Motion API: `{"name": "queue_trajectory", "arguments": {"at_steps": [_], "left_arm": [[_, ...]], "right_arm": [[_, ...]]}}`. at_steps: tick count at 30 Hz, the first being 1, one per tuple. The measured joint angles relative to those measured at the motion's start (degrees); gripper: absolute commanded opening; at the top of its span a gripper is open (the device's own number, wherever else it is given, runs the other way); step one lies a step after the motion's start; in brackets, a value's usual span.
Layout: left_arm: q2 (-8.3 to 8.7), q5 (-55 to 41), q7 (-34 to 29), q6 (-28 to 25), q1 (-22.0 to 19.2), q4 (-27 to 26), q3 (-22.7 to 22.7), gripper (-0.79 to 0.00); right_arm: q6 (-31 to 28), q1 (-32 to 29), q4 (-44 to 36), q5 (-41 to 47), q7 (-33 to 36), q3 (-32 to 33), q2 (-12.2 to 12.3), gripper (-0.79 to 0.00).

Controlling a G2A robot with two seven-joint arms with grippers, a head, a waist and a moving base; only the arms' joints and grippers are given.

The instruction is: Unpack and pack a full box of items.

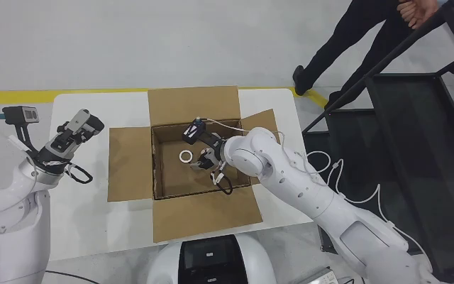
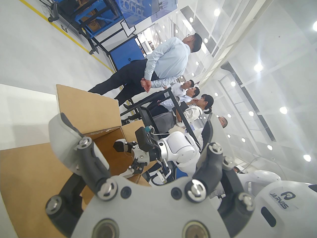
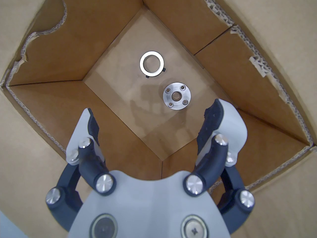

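The right gripper [image 3: 151,112] hangs in the box [image 3: 74,38], fingers wide apart, likely so it can grab the disc [image 3: 175,96] just under its tips, with the ring [image 3: 151,64] a bit past that, while the left gripper [image 2: 135,125], also spread apart, sits outside the box.

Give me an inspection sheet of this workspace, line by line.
Surface: white table carrying an open cardboard box, flaps spread.
Job's things: metal ring and flange disc lie apart on the box floor.
Clutter: nothing seen.
Grippers: right gripper open, pointing down into the box; left gripper open, over the table beside the box.
Cables: white cable at the right wrist.
Surroundings: black metal steps beside the table; yellow floor line behind.
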Motion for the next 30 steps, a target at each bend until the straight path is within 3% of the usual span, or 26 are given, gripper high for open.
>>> {"name": "queue_trajectory", "arguments": {"at_steps": [10, 17, 25, 30], "left_arm": [[0.00, 0.0, 0.0, 0.0, 0.0, 0.0, 0.0, 0.000], [0.00, 0.0, 0.0, 0.0, 0.0, 0.0, 0.0, 0.000], [0.00, 0.0, 0.0, 0.0, 0.0, 0.0, 0.0, 0.000], [0.00, 0.0, 0.0, 0.0, 0.0, 0.0, 0.0, 0.000]], "right_arm": [[-0.1, -0.1, 0.2, -0.3, -0.3, 0.0, 0.0, 0.000], [-2.6, -0.1, 4.6, -2.6, -3.8, -0.5, -0.3, 0.000], [-6.0, 1.8, 13.2, -0.9, -8.3, -4.3, -2.6, 0.000], [-4.7, 3.9, 19.7, -1.7, -11.2, -7.4, -4.7, 0.000]]}}
